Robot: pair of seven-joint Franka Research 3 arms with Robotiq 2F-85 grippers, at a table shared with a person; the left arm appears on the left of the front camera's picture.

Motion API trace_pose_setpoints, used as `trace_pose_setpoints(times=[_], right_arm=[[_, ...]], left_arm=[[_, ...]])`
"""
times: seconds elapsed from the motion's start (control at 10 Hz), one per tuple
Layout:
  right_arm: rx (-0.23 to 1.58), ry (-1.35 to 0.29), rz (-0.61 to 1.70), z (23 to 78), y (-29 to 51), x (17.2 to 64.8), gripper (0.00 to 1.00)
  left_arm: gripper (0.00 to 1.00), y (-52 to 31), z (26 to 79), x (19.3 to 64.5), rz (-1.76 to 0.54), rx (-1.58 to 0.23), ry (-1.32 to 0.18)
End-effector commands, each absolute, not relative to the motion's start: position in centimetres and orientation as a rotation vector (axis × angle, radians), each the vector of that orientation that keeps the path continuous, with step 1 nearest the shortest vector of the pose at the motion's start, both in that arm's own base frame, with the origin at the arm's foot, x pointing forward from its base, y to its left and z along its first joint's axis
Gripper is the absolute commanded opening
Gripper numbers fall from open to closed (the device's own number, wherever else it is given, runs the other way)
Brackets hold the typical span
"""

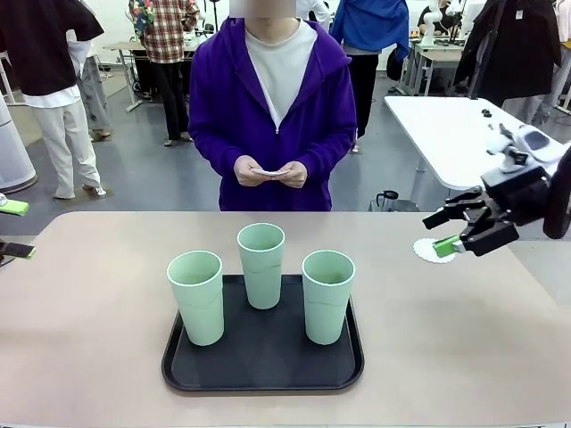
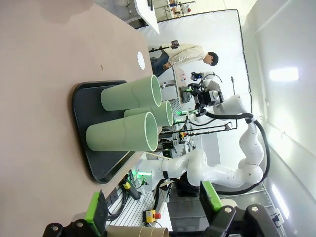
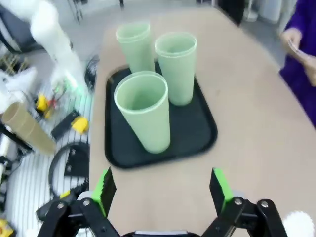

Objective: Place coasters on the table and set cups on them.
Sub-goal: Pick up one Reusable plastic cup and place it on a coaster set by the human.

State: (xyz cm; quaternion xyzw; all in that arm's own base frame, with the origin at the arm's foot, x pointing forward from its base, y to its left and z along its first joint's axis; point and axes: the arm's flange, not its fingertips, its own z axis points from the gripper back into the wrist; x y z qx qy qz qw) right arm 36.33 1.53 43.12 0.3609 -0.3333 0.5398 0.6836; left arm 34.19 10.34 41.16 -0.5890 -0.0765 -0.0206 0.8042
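L gripper (image 2: 152, 191) hung wide & empty w/ three cups (image 1: 262, 265) on the tray (image 1: 268, 358) ahead of it, while one coaster (image 1: 423, 251) lay on the table (image 1: 89, 339) just below the wide-open, empty R gripper (image 1: 437, 237), which might snag & drag it off-spot if pulled away too low.

cups (image 1: 261, 265) clustered mid-table, tabletop (image 1: 89, 321) seemingly open beside

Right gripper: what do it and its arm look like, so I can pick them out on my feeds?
The right gripper is black, built of angular linked fingers that end in bright green pads. The right arm behind it is glossy white, made of rounded segments, with a thick black cable looping alongside.
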Motion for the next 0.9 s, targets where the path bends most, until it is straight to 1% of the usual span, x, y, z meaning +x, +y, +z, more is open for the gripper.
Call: trace_pose_setpoints(times=[0.0, 0.1, 0.2, 0.4, 0.5, 0.7, 0.8], right_arm=[[0.966, -0.846, 1.185, 40.4, 0.3, 35.7, 1.0], [1.017, -0.886, 1.13, 38.7, -0.5, 35.5, 1.0], [1.049, -0.915, 1.138, 37.1, -0.8, 35.5, 1.0], [1.073, -0.956, 1.224, 35.1, -0.3, 35.4, 1.0], [1.071, -0.982, 1.273, 33.5, 0.5, 35.7, 1.0], [1.028, -1.025, 1.242, 31.0, 1.3, 36.4, 1.0], [1.02, -1.005, 1.241, 30.1, 1.9, 36.8, 1.0]], left_arm=[[1.0, 10.3, 41.3, 34.3, -0.054, -1.278, -0.18], [1.0, 10.3, 41.3, 34.3, -0.054, -1.278, -0.18], [1.0, 10.3, 41.3, 34.3, -0.054, -1.278, -0.18], [1.0, 10.3, 41.3, 34.3, -0.054, -1.278, -0.18], [1.0, 10.3, 41.3, 34.3, -0.054, -1.278, -0.18], [1.0, 10.3, 41.3, 34.3, -0.054, -1.278, -0.18], [1.0, 10.3, 41.3, 34.3, -0.054, -1.278, -0.18]])
